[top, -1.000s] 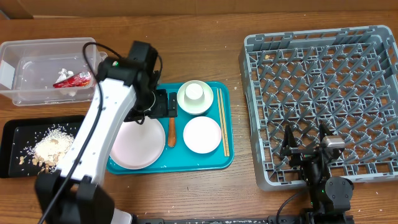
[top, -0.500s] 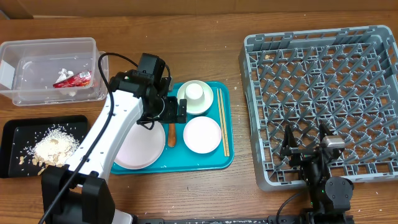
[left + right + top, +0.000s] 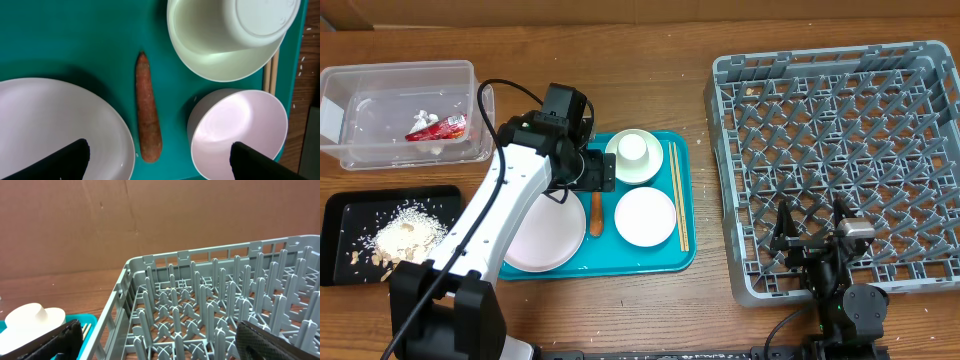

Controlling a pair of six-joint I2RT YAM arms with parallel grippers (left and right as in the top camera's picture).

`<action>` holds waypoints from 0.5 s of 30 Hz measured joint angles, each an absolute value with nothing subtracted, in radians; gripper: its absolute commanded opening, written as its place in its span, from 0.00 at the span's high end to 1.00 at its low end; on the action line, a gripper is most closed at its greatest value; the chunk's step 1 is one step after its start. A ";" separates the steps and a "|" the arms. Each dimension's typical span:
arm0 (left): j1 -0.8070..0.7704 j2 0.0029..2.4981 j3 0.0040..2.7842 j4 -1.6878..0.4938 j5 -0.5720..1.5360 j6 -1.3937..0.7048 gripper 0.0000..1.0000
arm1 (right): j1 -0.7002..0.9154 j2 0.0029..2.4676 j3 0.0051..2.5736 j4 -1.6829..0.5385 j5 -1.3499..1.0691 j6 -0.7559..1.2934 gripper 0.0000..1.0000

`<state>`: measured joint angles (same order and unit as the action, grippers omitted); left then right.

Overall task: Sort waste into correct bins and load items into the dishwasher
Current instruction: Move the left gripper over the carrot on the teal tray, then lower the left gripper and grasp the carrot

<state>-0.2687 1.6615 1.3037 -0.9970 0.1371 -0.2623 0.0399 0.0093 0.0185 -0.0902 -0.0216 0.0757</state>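
Two sets of fingers were logged, both released and empty.

1. Right gripper (image 3: pixel 810 215): nearest item. Its fingers were spread wide over the near edge of the grey dish rack (image 3: pixel 840 130).
2. Black tray (image 3: pixel 340 215): near left on the wooden surface (image 3: pixel 640 60), holding pale crumbs (image 3: pixel 405 235).
3. Teal tray (image 3: pixel 660 255): centre, carrying entries 4 to 6, 8 and 9.
4. Large plate (image 3: pixel 55 125): near left corner of the teal tray, lying flat.
5. Small bowl (image 3: pixel 240 130): to the right of the large plate, standing upright.
6. Carrot (image 3: pixel 148 120): on the teal tray between the large plate and the small bowl, touching neither. Its long axis ran near to far, with the thick end nearest and the narrow tip pointing away toward the far edge.
7. Left gripper (image 3: pixel 159 146): above the carrot, with one finger parted to each side of it and clear of it in the wrist view.
8. Chopsticks (image 3: pixel 677 195): a pair along the right edge of the teal tray, long axis near to far, parallel to the carrot.
9. Bowl (image 3: pixel 215 55): at the far end of the teal tray, with a white cup (image 3: pixel 634 148) inside it.
10. Clear tub (image 3: pixel 380 75): far left, holding the red wrapper (image 3: pixel 440 127).
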 measured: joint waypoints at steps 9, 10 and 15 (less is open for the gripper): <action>-0.269 1.751 1.302 -0.996 0.138 -0.282 0.10 | 0.040 0.009 0.019 -0.090 -0.022 0.075 0.00; -0.269 1.756 1.301 -0.994 0.138 -0.284 0.10 | 0.040 0.009 0.019 -0.090 -0.022 0.075 0.00; -0.269 1.769 1.301 -0.978 0.138 -0.286 0.11 | 0.040 0.009 0.019 -0.090 -0.022 0.075 0.00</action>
<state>-0.2687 1.7687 1.3010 -0.9775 0.1375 -0.2855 0.0399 0.0093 0.0185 -0.0902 -0.0216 0.0753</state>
